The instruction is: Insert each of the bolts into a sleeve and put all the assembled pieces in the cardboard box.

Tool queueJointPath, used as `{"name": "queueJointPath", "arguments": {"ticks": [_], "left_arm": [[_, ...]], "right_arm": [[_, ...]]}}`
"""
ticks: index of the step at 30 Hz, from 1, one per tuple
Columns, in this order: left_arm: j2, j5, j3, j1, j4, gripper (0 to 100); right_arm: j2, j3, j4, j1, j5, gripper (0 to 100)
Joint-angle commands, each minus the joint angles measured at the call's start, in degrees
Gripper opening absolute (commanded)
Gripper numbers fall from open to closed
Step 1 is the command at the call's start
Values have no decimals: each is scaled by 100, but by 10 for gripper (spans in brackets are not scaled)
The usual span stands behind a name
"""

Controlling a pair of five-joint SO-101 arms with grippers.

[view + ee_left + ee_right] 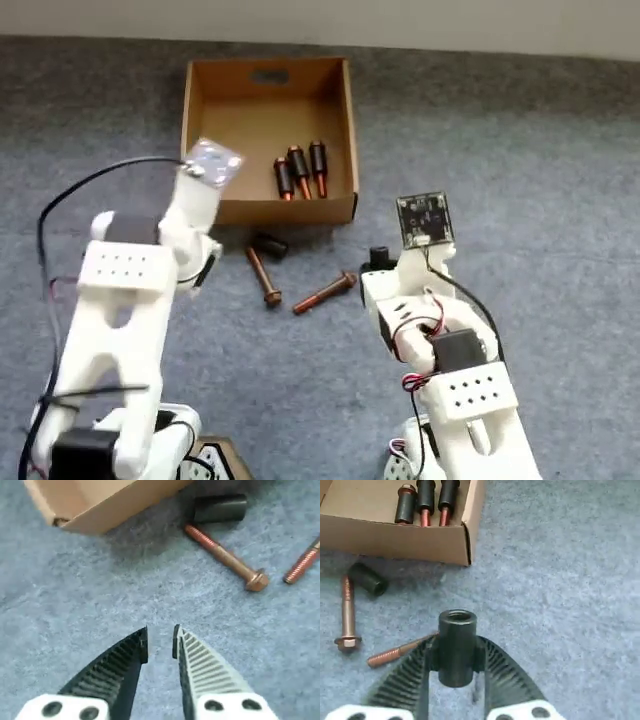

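— Black, the piece in the right gripper (456, 652)?
— Black, yes. It is a held sleeve (456, 630), standing upright between the ribbed fingers (400, 680), which pinch it from both sides, its threaded bore facing up.
— And the left gripper (160, 641)?
— Jaws a little apart with nothing between them, hanging over bare grey carpet (75, 610).
— What lies closest to them?
— A copper-coloured slanted bolt (395, 653) lies flat on the carpet just beside the right gripper, and one end passes behind a finger. Farther out is a second bolt (347, 612), also flat, hex head toward the arms. Its threaded end points at a loose sleeve (367, 579) lying on its side. I cannot tell whether those two touch.
— Where is the cardboard box (395, 542)?
— Beyond all of that, open at the top, with the loose sleeve near its front wall. Inside are three assembled pieces (425, 497), side by side next to one side wall near the front corner, each a bolt with a black sleeve on it.
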Motion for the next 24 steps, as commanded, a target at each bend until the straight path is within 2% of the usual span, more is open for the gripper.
{"name": "queueJointPath", "arguments": {"ticks": [1,6,9,16,21,24], "left_arm": [[514,-53,-593,593,79,136],[1147,-695,-822,1007,62,223],[1622,-624,-936,989,-211,232],[2826,563,-954,1121,-1125,210],[2941,1741,-954,1112,-1591,213],[2941,1846,-954,1147,-1609,213]], "right_arm": [[-119,198,-338,57,-70,6],[-119,277,-286,66,-70,6],[-119,321,-286,66,-70,6],[-119,321,-286,66,-70,6],[-119,321,-286,66,-70,6],[-119,321,-286,66,-70,6]]}}
